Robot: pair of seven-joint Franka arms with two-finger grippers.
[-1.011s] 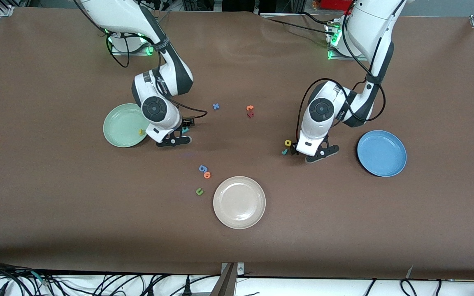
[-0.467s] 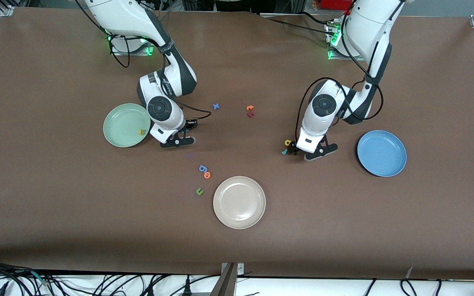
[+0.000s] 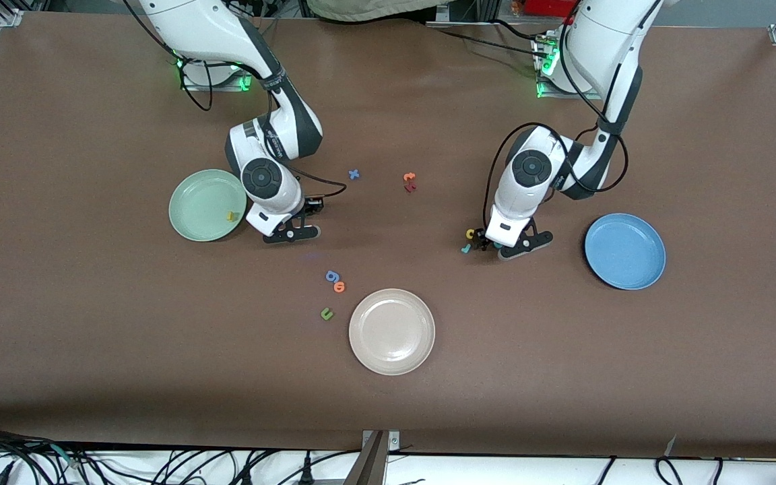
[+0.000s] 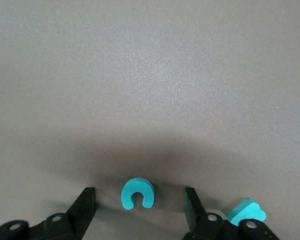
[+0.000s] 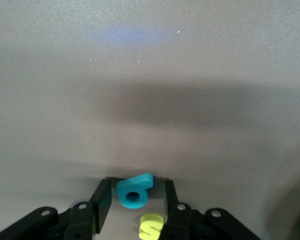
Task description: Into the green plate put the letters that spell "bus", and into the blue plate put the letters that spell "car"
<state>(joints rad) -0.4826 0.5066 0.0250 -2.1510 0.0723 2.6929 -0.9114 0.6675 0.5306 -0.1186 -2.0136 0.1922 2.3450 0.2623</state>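
Observation:
My right gripper (image 5: 135, 187) is down on the table beside the green plate (image 3: 194, 202). It is open, its jaws flanking the teal b (image 5: 135, 192) with narrow gaps; the yellow s (image 5: 151, 226) lies just by it. A yellow letter (image 3: 230, 216) lies in the green plate. My left gripper (image 4: 140, 196) is open and low on the table, jaws wide either side of the teal c (image 4: 137, 193). The teal r (image 4: 246, 211) lies beside one finger. In the front view the yellow a (image 3: 471, 234) and teal r (image 3: 466, 248) lie next to the left gripper (image 3: 496, 246). The blue plate (image 3: 624, 250) holds nothing.
A beige plate (image 3: 391, 331) sits nearer the front camera, with a blue g (image 3: 331, 275), an orange o (image 3: 339, 287) and a green u (image 3: 326, 313) beside it. A blue x (image 3: 354, 174) and orange and red letters (image 3: 409, 182) lie mid-table.
Both hands have settled lower over their letters, and both pairs of jaws have narrowed. The right hand now covers the teal b in the front view.

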